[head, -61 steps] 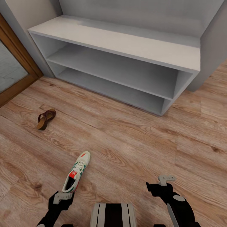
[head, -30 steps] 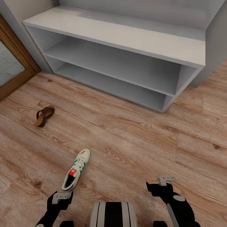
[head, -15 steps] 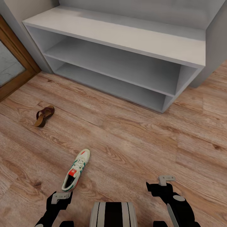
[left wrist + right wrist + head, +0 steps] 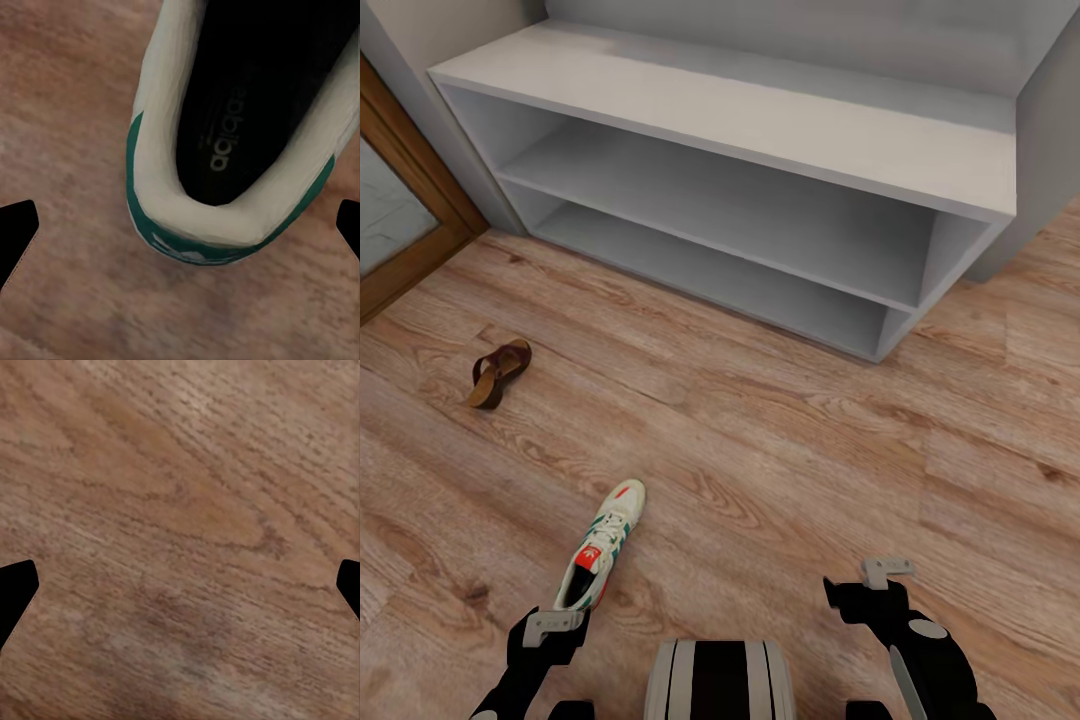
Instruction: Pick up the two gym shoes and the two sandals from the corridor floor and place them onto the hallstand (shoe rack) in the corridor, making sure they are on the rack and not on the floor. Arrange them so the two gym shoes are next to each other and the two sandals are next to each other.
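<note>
- Head view: the hallstand (image 4: 780, 135), a low white unit with a flat top and two long open shelves, stands against the grey wall at the far side of the corridor floor (image 4: 790, 440). No shoes show on its top or on the visible parts of its shelves.
- Head view: one gym shoe (image 4: 602, 546) lies on the planks near the robot, toe pointing away toward the hallstand, heel nearest the left tool (image 4: 552, 625). One sandal (image 4: 498, 372) lies well apart from it, farther off to the left, near a wood-framed door (image 4: 400, 235).
- Head view: the left tool sits just behind the shoe's heel; whether it touches the shoe cannot be told here. The right tool (image 4: 878, 580) is over bare floor, well apart from both shoes. The robot's striped trunk (image 4: 718, 680) shows between the arms.
- Left wrist view: the left tool's fingertips (image 4: 16, 232) are spread wide at either edge, nothing between them gripped. The gym shoe's heel (image 4: 225, 225), cream with a green edge and a dark insole, lies just beyond on the floor.
- Right wrist view: the right tool's fingertips (image 4: 15, 589) are likewise spread wide, with wood-grain floor planks beyond them.
</note>
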### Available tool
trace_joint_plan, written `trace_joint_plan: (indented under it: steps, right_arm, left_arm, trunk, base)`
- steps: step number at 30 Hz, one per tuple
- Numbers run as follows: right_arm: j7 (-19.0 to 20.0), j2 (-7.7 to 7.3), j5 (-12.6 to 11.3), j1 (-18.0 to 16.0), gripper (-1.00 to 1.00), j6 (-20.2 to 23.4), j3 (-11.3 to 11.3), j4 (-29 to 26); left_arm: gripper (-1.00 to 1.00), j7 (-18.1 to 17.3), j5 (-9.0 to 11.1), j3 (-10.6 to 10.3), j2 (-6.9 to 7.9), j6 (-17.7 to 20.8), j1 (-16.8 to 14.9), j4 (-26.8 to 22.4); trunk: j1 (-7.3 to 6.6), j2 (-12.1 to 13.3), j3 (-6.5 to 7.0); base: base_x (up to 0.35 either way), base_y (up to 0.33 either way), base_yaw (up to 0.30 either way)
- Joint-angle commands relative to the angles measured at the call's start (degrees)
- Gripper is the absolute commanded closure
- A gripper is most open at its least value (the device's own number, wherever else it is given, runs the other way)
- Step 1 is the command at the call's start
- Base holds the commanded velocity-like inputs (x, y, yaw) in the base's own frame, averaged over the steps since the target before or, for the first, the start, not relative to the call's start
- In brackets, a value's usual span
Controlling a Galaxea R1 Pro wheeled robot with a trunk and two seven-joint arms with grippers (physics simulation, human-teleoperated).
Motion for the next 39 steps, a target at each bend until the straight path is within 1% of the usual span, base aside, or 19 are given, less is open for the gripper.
trace_joint_plan:
  steps: [1, 7, 24, 28, 39]
  right_arm:
    - [-0.03, -0.01, 0.09, -0.02, -1.0, 0.3, 0.03, -0.06]
    - [-0.03, -0.01, 0.09, -0.02, -1.0, 0.3, 0.02, -0.08]
    - [-0.03, -0.01, 0.09, -0.02, -1.0, 0.3, 0.04, -0.09]
    - [-0.03, -0.01, 0.09, -0.02, -1.0, 0.3, 0.04, -0.07]
    - [-0.03, -0.06, 0.09, -0.02, -1.0, 0.3, 0.04, -0.07]
  left_arm:
    - [-1.0, -0.43, -0.06, 0.2, -0.03, -0.14, -0.03, 0.04]
    - [-1.0, -0.43, -0.06, 0.25, -0.03, -0.19, -0.09, 0.09]
    - [-1.0, -0.43, -0.06, 0.26, -0.03, -0.16, -0.09, 0.1]
    - [-1.0, -0.43, -0.06, 0.19, -0.03, -0.18, -0.09, 0.1]
    - [-1.0, -0.43, -0.06, 0.17, -0.03, -0.15, -0.09, 0.1]
  trunk:
    - [0.01, -0.01, -0.03]
    - [0.01, -0.01, -0.03]
    - [0.01, -0.01, -0.03]
    - [0.11, -0.06, -0.92]
    - [0.11, -0.06, -0.92]
  base:
    - [0.185, -0.006, 0.0]
    - [0.118, -0.021, 0.0]
    - [0.004, -0.001, 0.0]
    - [0.0, 0.0, 0.0]
    - [0.0, 0.0, 0.0]
